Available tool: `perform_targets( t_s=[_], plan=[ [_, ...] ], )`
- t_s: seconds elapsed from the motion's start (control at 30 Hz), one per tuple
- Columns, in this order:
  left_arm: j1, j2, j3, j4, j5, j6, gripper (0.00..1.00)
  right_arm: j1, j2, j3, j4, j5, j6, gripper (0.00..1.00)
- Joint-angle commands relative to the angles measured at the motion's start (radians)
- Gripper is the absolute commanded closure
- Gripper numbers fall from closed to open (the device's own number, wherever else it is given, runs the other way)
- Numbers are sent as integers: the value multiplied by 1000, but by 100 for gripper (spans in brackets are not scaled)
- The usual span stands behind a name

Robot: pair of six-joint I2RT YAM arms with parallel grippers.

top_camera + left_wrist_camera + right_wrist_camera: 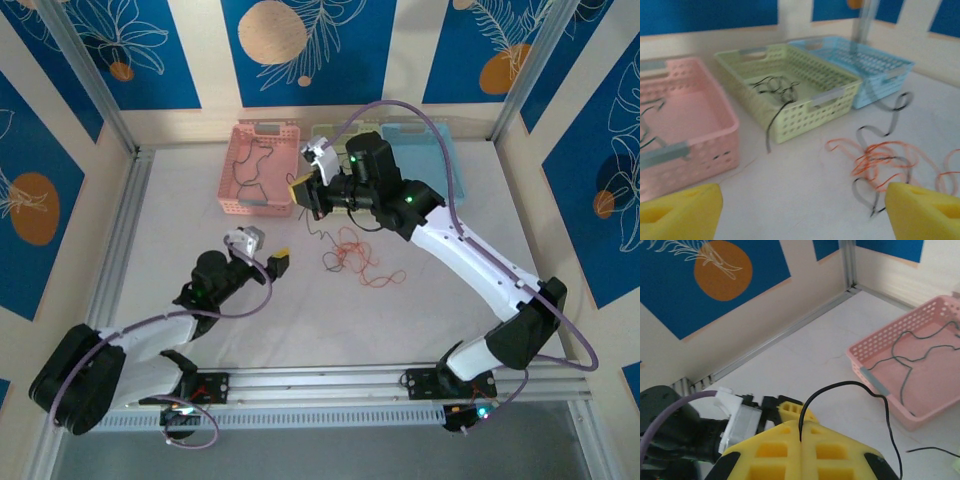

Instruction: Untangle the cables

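right wrist: right pincer (801,434) clamps a black cable (840,383) arching upward (left pincer (802,212) gaping).

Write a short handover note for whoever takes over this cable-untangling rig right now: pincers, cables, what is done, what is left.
Right pincer: shut on a thin black cable, raised near the pink basket.
Left pincer: open, empty, low over the table.
Done: one black cable lies in the pink basket, and a second black cable lies in the green basket, its end hanging over the front wall.
To do: the orange cable lies on the table with a dark cable across it. Part them and basket both; the dark one is the held one.
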Motion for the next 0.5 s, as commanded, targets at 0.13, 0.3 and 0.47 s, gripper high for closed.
perform_targets(
  t_s=[0.13,0.3,0.47],
  plan=[
    [-7,181,42,290,257,-88,14,-1,6,-2,34,-78,60,100],
    [-6,302,131,365,246,-106,14,-15,-3,-39,63,-117,83,100],
    [-6,433,215,490,293,-176,13,-32,-11,-62,76,-146,94,100]
  ],
)
